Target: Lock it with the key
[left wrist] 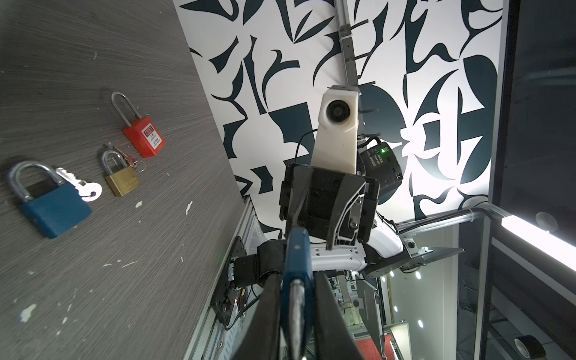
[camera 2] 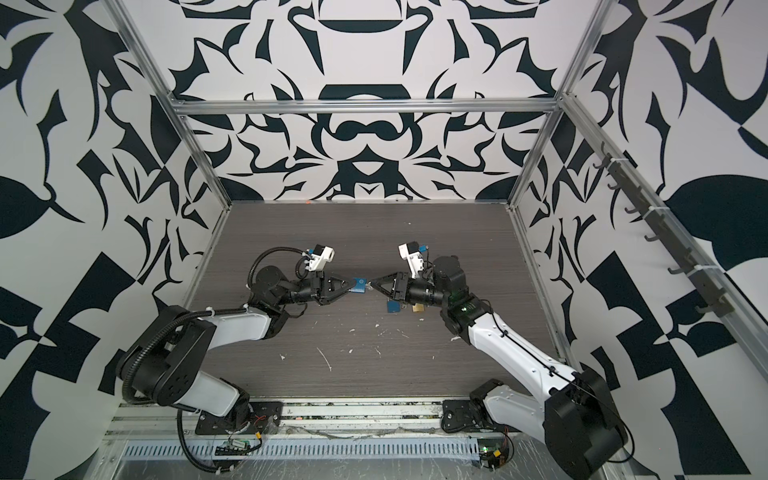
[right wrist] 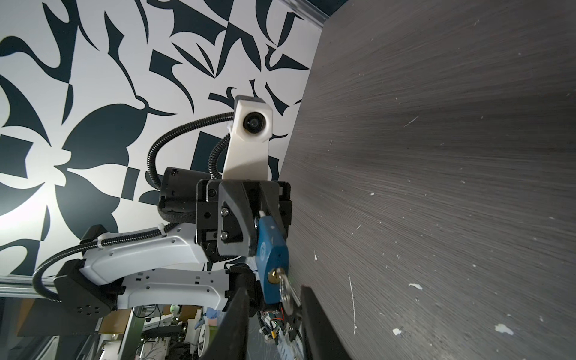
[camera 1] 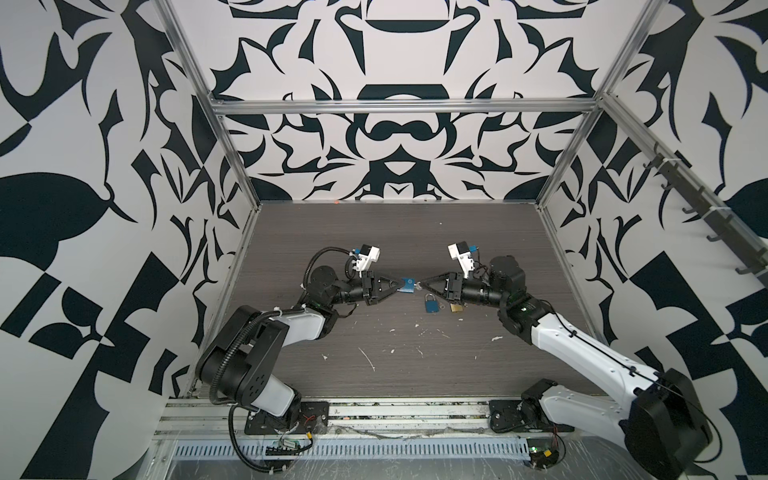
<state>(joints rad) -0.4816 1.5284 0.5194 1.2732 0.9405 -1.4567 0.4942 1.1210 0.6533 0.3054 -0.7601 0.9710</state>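
Held clear of the table (camera 1: 374, 353), pinched tight at the shackle end by the left gripper (camera 1: 401, 286): blue lock (camera 1: 408, 284), keyhole end turned toward the right gripper (camera 1: 420, 286). Seated in that keyhole — key (right wrist: 288, 296), silver, head sticking out. Right gripper parted, a finger on each side of the key head; clear gap on one side, close on the other, contact not possible to tell — not clamped on it. Tip to tip in both top views, roughly level, near the middle of the table. Lying flat on the table close by the right gripper: second lock (camera 1: 431, 306), also blue, with a spare key (left wrist: 79, 187) against its shackle; brass lock (left wrist: 122, 184) just beside, small keys (left wrist: 124, 159) on a ring at its shackle; red lock (left wrist: 145, 140) next along, long shackle, seen only from the left wrist
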